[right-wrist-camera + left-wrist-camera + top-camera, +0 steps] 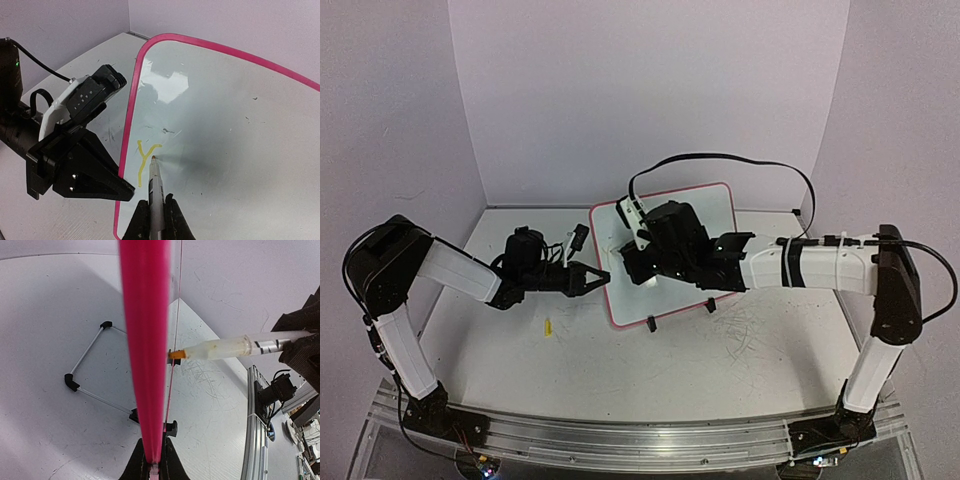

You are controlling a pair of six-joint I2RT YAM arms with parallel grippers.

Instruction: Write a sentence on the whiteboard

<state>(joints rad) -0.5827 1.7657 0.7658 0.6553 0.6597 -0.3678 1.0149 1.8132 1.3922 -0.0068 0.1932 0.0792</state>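
With the whiteboard (705, 212) propped on the worktop (570, 360), its left rim clamped by the left hand (590, 279), the marker (156, 185) gripped in the closed right hand (155, 206) is best pressed lightly and drawn rightward from the lone yellow Y of the sentence (144, 165).

You can read just one mark, a thin pale-yellow handwritten capital letter "Y" (144, 161), and it stands about halfway up the small glossy white board with rounded corners and a pink-red rim (235, 115), close to its left edge.
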